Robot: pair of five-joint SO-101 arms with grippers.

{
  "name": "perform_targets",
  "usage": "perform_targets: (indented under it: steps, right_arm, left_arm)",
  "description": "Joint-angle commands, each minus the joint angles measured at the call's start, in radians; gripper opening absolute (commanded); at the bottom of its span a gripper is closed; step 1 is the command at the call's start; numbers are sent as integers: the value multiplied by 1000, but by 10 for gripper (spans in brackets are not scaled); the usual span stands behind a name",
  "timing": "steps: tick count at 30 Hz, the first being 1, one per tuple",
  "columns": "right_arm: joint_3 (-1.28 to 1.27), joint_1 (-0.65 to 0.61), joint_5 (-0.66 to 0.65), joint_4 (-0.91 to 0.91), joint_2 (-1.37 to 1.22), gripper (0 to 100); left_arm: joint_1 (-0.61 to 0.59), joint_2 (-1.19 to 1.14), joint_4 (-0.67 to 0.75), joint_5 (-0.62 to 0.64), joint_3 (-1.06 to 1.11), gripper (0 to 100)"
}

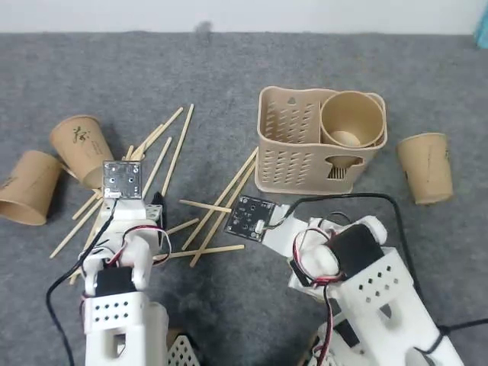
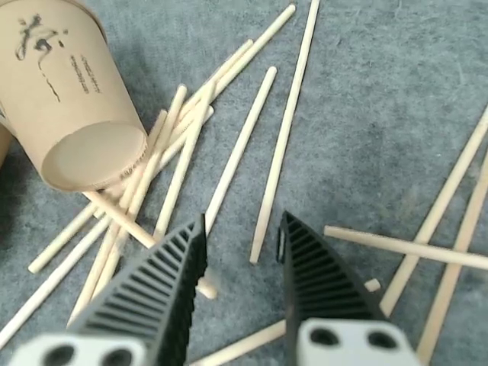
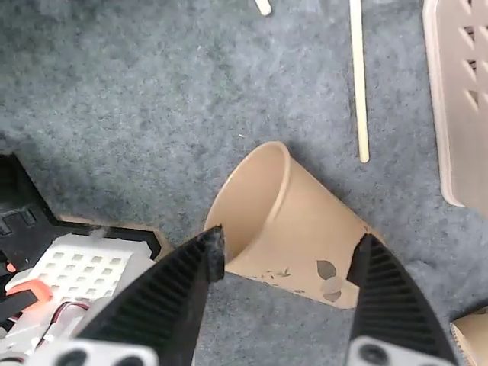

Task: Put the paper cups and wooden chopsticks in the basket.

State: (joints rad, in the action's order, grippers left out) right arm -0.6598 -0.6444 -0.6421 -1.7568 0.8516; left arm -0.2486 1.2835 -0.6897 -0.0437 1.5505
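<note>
Basket (image 1: 293, 164) stands upright on the grey carpet (image 1: 229, 69), centre-right, far from the arm bases. One paper cup (image 1: 352, 118) stands upright, mouth up, in its right compartment. Left compartment: can't tell what's inside.

Loose cups: one on its side (image 1: 424, 168) just right of the basket, apart from it. Two more on their sides at far left, the tilted cup (image 1: 82, 149) and the outer cup (image 1: 29, 187), close together.

Wooden chopsticks (image 1: 177, 149) lie scattered flat on the carpet between the left cups and the basket, many crossing. A few run up to the basket's near-left corner.

Left arm (image 1: 122, 252) sits near-left, over the chopstick pile. Left gripper (image 2: 242, 221) has its jaws spread and holds nothing. It hangs over the sticks (image 2: 284, 130), with the tilted cup's base (image 2: 72, 91) close by. Several sticks lie against or under that cup.

Right arm (image 1: 343, 259) sits near-right, just in front of the basket. Right gripper (image 3: 291, 238) is spread wide and empty. A cup on its side (image 3: 305, 206) lies on the carpet below, framed between the jaws, with no contact seen. A single chopstick (image 3: 357, 84) lies beyond that cup, next to the basket wall (image 3: 457, 99).
</note>
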Motion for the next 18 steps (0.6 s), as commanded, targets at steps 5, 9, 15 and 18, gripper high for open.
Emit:
perform_targets:
  steps: [5, 9, 15, 18]
  right_arm:
    - [-115, -8, -74, 79, -136, 271]
    - [-147, -4, -110, 91, -137, 271]
    - [-147, 151, -167, 159, -136, 271]
    - [-150, 259, -215, 189, -137, 271]
  left_arm:
    - [-3, 14, 26, -11, -5, 141]
    - [-3, 14, 26, -11, -5, 141]
    - [-5, 14, 25, -11, -5, 141]
    - [-5, 14, 25, -11, -5, 141]
